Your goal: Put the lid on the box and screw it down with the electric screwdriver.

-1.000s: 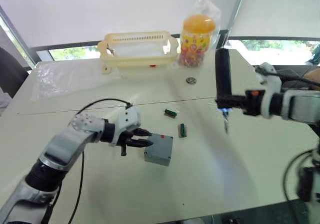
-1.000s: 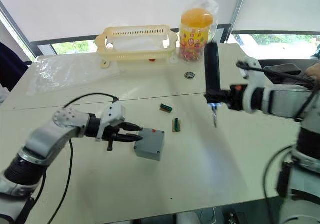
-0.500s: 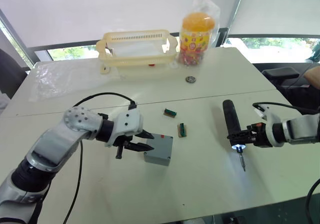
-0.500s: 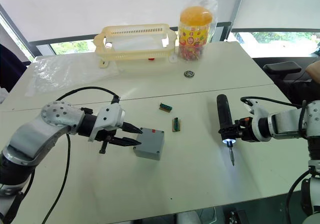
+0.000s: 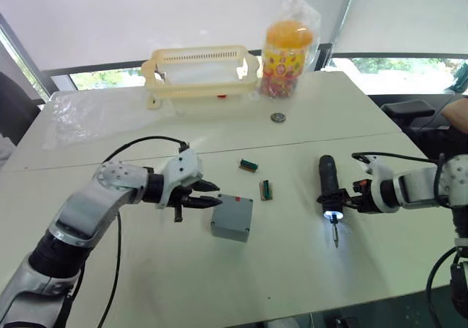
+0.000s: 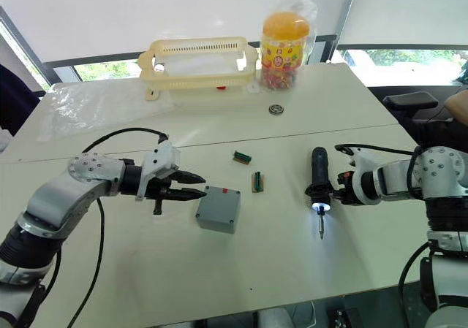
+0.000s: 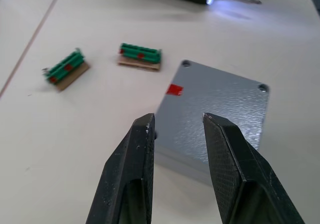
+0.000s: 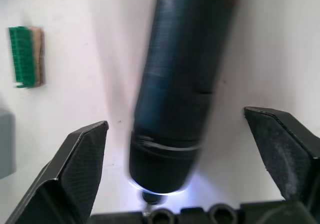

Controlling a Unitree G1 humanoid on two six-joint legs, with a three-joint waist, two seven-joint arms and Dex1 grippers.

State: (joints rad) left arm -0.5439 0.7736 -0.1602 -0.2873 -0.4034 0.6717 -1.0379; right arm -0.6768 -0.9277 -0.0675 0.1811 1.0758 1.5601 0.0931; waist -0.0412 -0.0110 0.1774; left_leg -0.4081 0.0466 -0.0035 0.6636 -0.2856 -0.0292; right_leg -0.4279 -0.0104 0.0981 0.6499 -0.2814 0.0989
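The grey box (image 5: 228, 233) sits mid-table with the flat grey lid (image 7: 220, 99) on top; the lid has corner screw holes and a red mark. My left gripper (image 5: 217, 195) hovers just left of the box, open and empty, its fingertips (image 7: 147, 121) short of the lid's edge. Right of the box, the dark electric screwdriver (image 5: 327, 188) lies on the table, its tip light on and its bit pointing toward the table's front edge. My right gripper (image 8: 175, 121) is open, its fingers wide on either side of the screwdriver without touching it.
Two small green pieces (image 5: 249, 165) (image 5: 268, 190) lie between box and screwdriver. A yellow slotted basket (image 5: 201, 69), a candy jar (image 5: 289, 50) and a small round metal part (image 5: 278, 117) stand at the back. Clear plastic sheet (image 5: 80, 112) covers the back left.
My right arm brought the screwdriver down from upright in the air to the table, then its fingers opened off it. My left gripper drew back slightly from the box.
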